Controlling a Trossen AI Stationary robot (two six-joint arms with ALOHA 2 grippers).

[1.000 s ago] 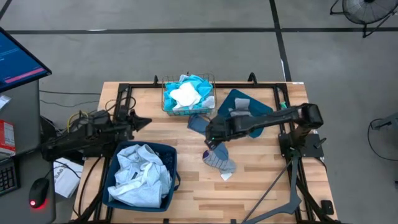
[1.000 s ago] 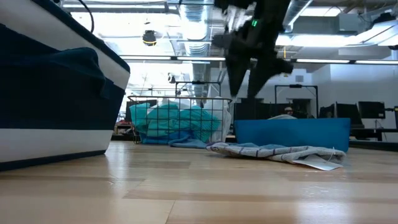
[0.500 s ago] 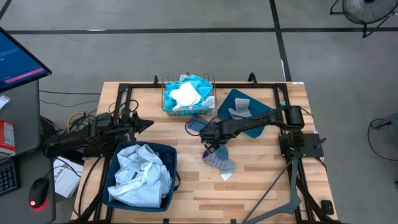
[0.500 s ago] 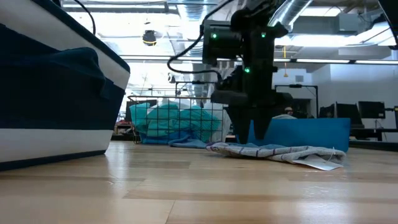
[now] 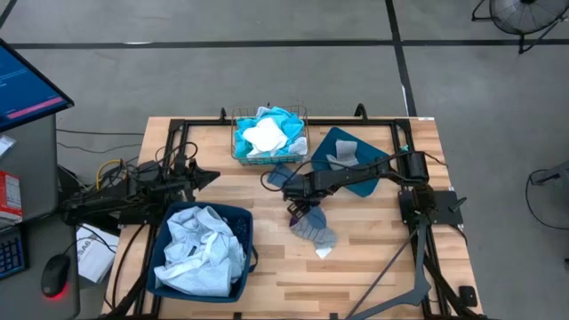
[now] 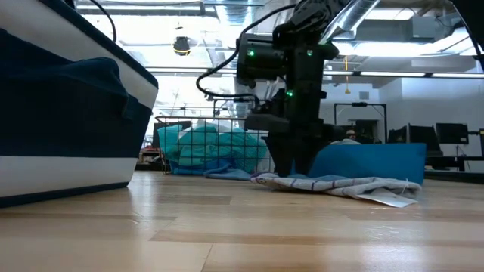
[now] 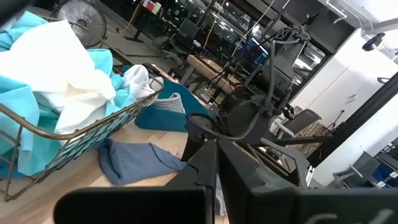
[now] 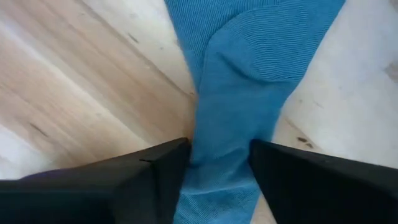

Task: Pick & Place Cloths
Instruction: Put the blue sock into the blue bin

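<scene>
A blue-grey ribbed cloth (image 5: 313,231) with a white tag lies flat in the middle of the table, also seen low and spread out in the low view (image 6: 340,185). My right gripper (image 5: 298,212) stands on its left end, fingers pointing down (image 6: 291,168), closing on the fabric (image 8: 221,180). My left gripper (image 5: 206,176) waits shut near the table's left side, touching nothing. A slate-blue cloth (image 5: 283,175) lies on the table by the wire basket (image 5: 269,133), which holds turquoise and white cloths. My right gripper is closing on the blue ribbed cloth between its two fingers at the cloth's left end (image 8: 221,155), coming from above and pointing down. The fabric narrows into the gap between the fingers (image 8: 161,180). The cloth still lies on the table; how many layers will be caught does not show.
A navy bin (image 5: 244,222) with pale blue and white cloth stands at the near left. A teal bin (image 5: 373,158) holding a grey cloth sits right of the wire basket, under the right arm. Bare wood lies along the near edge and to the right of the cloth.
My right gripper has come down from above the cloth to table height and shifted a little toward the table's left, ending on the cloth's left end. The cloth has stayed where it lay.
</scene>
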